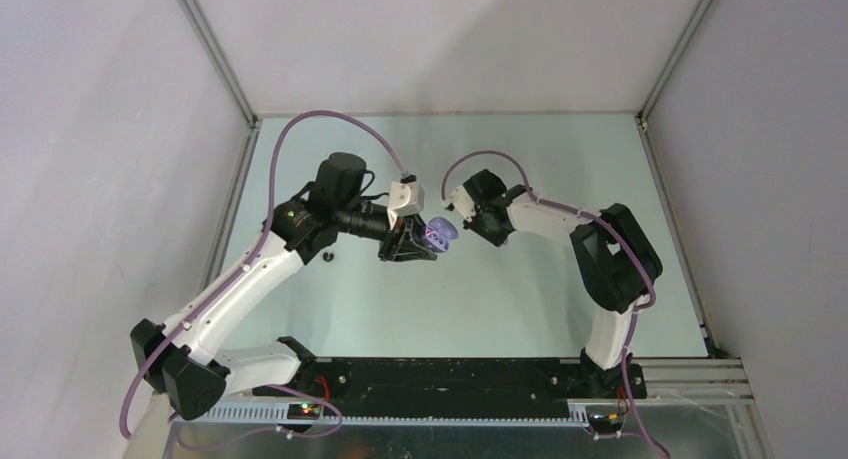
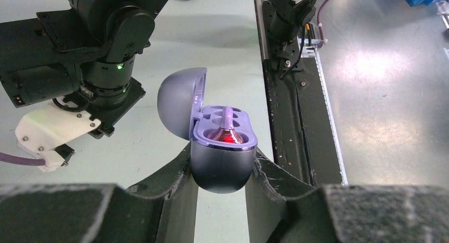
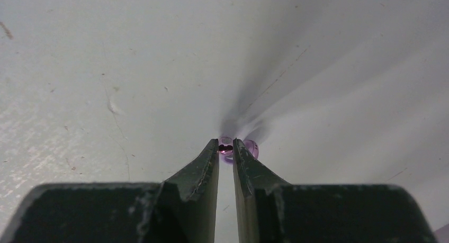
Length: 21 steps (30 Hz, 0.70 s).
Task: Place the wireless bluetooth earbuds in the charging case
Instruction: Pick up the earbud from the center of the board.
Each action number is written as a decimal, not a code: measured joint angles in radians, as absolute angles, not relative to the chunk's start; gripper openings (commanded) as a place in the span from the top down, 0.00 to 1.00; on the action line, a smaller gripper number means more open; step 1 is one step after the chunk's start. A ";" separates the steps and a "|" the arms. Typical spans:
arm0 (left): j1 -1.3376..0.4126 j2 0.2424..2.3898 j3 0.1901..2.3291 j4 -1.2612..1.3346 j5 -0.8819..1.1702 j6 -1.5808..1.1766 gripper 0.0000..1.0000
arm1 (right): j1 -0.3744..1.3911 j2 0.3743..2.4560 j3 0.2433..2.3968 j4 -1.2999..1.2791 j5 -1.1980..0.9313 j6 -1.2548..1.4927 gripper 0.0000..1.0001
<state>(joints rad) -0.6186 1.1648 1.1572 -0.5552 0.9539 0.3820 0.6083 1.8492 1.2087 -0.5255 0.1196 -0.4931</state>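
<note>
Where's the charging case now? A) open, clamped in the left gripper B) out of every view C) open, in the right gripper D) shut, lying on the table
A: left wrist view shows the charging case, lid up, between the fingers of the left gripper; the right gripper pinches a pale purple earbud.
</note>
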 measured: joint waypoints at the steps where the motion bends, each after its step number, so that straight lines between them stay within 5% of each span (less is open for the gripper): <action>1: -0.619 1.166 1.157 -0.555 0.954 0.382 0.90 | 0.604 1.850 1.210 -0.526 0.121 -0.490 0.80; 21: -0.619 1.180 1.157 -0.555 0.954 0.382 0.90 | 0.430 1.965 1.360 -0.577 0.123 -0.436 0.80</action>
